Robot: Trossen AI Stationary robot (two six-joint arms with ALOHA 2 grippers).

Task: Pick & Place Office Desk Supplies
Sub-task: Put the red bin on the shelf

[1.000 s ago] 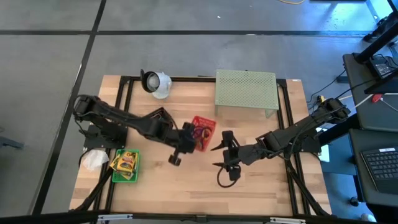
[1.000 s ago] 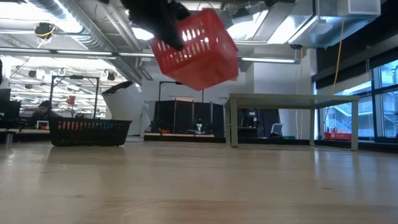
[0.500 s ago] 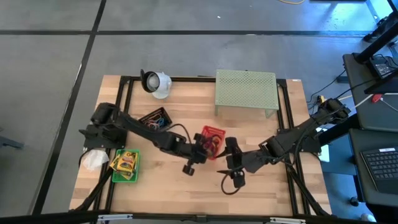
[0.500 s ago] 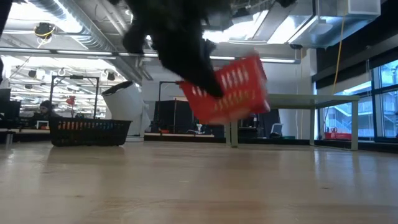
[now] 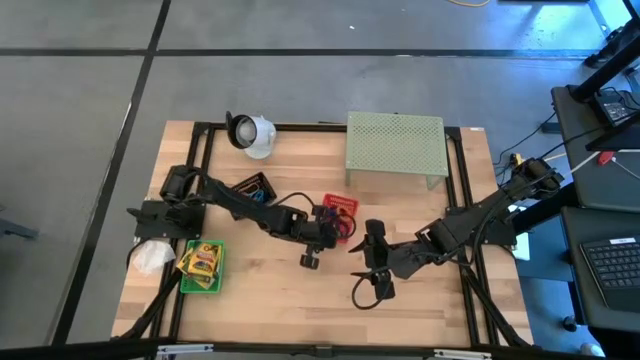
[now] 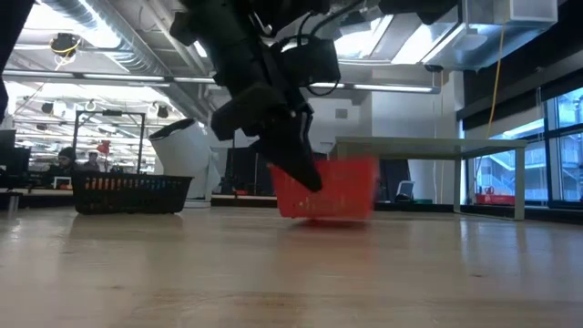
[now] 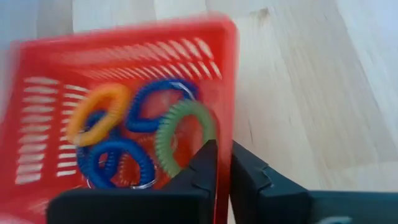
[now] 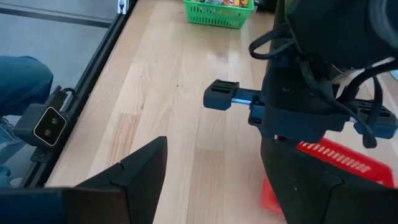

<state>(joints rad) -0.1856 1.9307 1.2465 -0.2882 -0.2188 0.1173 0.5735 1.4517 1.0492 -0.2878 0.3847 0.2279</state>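
Observation:
A red basket [image 5: 340, 210] with orange, blue and green coiled rings [image 7: 134, 134] inside sits mid-table, and my left gripper [image 5: 326, 224] is shut on its edge. In the low view the basket [image 6: 332, 187] stands level at table height; whether its bottom touches the wood I cannot tell. My right gripper [image 5: 368, 268] hovers open just to the basket's near right, with nothing between its fingers. A green basket [image 5: 202, 266] holds yellow-green crayon boxes at the near left. My left gripper holds the red basket by one side wall [image 7: 229, 124], pinched at the rim with one finger [image 7: 208, 165] inside the basket and the other [image 7: 252, 180] outside. The fingers slant down from the table's left. The basket sits upright and level in the hold.
A black basket [image 5: 250, 189] stands left of the red one. A white cup-shaped object [image 5: 250, 132] and a pale green mesh stand [image 5: 395, 148] are at the far edge. A person's leg [image 8: 25, 81] shows beyond the table's edge. Bare wood lies along the near side.
My left gripper has come down and toward the table's right with the red basket. The basket, earlier high and tilted, has sunk to table height and levelled. My right gripper has rolled a little in place.

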